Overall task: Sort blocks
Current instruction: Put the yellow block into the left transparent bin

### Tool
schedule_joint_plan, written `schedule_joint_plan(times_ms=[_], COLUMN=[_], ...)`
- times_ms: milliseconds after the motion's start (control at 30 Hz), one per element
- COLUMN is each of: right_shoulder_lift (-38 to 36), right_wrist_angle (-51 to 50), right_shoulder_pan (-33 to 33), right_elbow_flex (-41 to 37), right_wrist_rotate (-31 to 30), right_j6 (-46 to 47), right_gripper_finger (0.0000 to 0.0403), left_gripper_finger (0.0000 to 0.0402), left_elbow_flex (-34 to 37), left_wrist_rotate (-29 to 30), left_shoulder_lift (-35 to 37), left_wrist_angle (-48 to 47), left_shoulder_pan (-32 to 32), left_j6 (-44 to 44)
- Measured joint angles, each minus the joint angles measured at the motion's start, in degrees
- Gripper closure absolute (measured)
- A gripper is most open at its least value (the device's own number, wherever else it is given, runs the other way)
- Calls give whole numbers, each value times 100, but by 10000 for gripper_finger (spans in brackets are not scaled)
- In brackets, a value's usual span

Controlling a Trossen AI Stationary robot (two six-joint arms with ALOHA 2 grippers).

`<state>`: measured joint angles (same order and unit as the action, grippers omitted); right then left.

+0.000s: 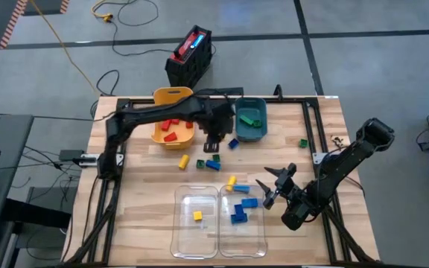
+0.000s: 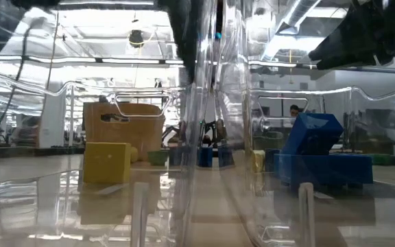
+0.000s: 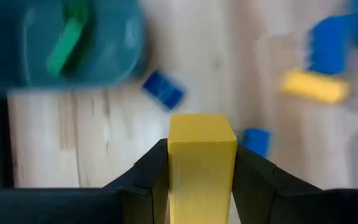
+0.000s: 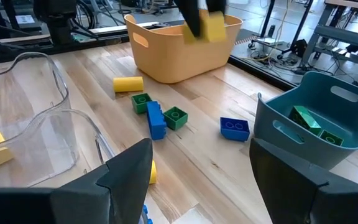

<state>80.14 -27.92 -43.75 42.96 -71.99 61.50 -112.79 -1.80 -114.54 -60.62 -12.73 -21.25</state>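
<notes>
My left gripper (image 1: 216, 141) hangs above the table between the yellow bin (image 1: 171, 95) and the teal bin (image 1: 263, 128), shut on a yellow block (image 3: 202, 143). The right wrist view shows that block (image 4: 214, 27) in the air in front of the yellow bin (image 4: 179, 53). Red blocks (image 1: 171, 128) lie in the yellow bin and green ones (image 1: 249, 119) in the teal bin. My right gripper (image 1: 274, 187) stands open near the table's right side, beside the clear bins, with nothing between its fingers. My left gripper pinches the yellow block by two opposite sides (image 3: 174, 163), one finger on each. The fingers (image 3: 149, 174) slant down at it from above. The block is lifted clear of the table.
Two clear bins stand at the front: one (image 1: 196, 237) holds a yellow block (image 1: 197, 216), the other (image 1: 253, 232) blue ones (image 1: 240, 211). Loose yellow (image 4: 128, 84), green (image 4: 175, 117) and blue (image 4: 234, 127) blocks lie mid-table. A green block (image 1: 303, 142) lies at the right.
</notes>
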Motion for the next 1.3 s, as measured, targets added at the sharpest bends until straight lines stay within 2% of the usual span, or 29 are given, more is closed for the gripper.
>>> schedule_joint_plan(times_ms=[167, 300, 467, 567, 733, 833, 1067, 1300], right_shoulder_lift=[0, 0, 0, 25, 116, 122, 122, 122], right_wrist_angle=[-229, -343, -289, -232, -148, -140, -142, -97], right_shoulder_pan=[-15, -28, -26, -28, -26, -26, 40, 83], right_elbow_flex=[-2, -4, -7, -7, -7, -7, -7, -7], right_wrist_rotate=[0, -2, -2, -4, -4, -4, -9, -11], right_j6=[233, 424, 441, 450, 452, 452, 429, 421], right_gripper_finger=[118, 118, 118, 118, 118, 118, 118, 118], left_gripper_finger=[278, 278, 278, 278, 278, 278, 278, 260], left_elbow_flex=[229, 240, 307, 850, 1953, 2374, 2920, 3390], left_wrist_rotate=[138, -92, -309, -297, -302, -394, -70, 191], left_shoulder_lift=[654, 974, 970, 956, 983, 1000, 992, 907], left_wrist_angle=[137, 8, -278, -96, 590, 897, 927, 1398], left_shoulder_pan=[797, 1505, 2294, 2596, 2758, 2758, 2895, 3014], left_j6=[-71, 232, 654, 742, 1108, 1484, 2172, 2541])
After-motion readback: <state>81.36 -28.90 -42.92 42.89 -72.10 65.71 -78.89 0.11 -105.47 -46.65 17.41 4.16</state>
